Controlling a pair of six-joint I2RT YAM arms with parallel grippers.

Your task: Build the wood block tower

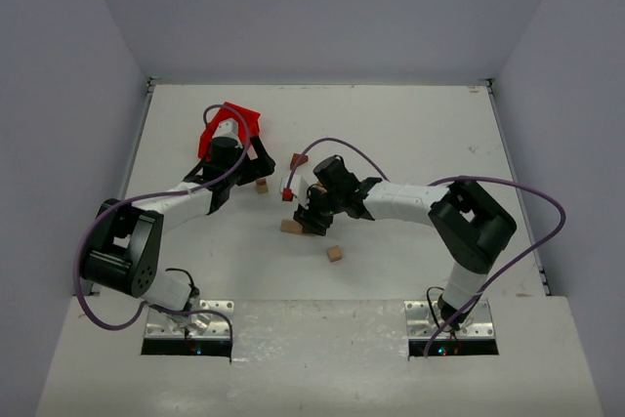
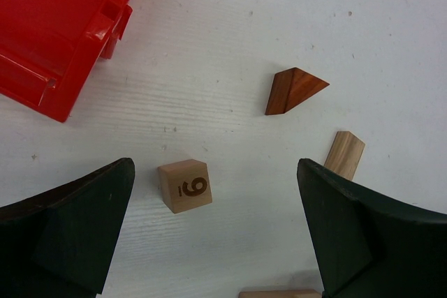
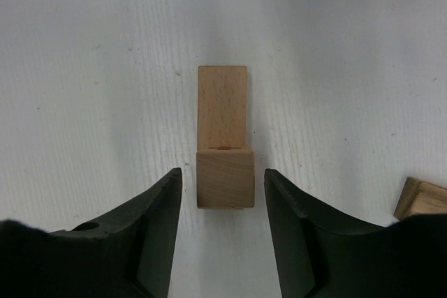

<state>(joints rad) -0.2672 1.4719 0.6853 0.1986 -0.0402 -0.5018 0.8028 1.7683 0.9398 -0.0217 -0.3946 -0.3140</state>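
Observation:
In the right wrist view a pale cube (image 3: pixel 225 178) sits at the near end of a flat pale slab (image 3: pixel 222 102), seemingly on top of it. My right gripper (image 3: pixel 222 174) is open, with one finger on each side of the cube and a small gap on both sides. From above, the right gripper (image 1: pixel 312 210) hovers over that slab (image 1: pixel 291 227). My left gripper (image 2: pixel 216 218) is open and empty above a cube marked 9 (image 2: pixel 185 185), which lies near its left finger (image 2: pixel 77 228). The reddish-brown wedge (image 2: pixel 293 90) lies beyond it. From above, the left gripper (image 1: pixel 249 165) is beside the cube (image 1: pixel 262 185) and the wedge (image 1: pixel 298 159).
The red plastic bin (image 1: pixel 229 124) lies tipped at the back left, close behind the left gripper; it also shows in the left wrist view (image 2: pixel 63 26). A loose cube (image 1: pixel 335 253) lies nearer the bases. Another slab (image 2: pixel 344 153) lies by the left gripper's right finger.

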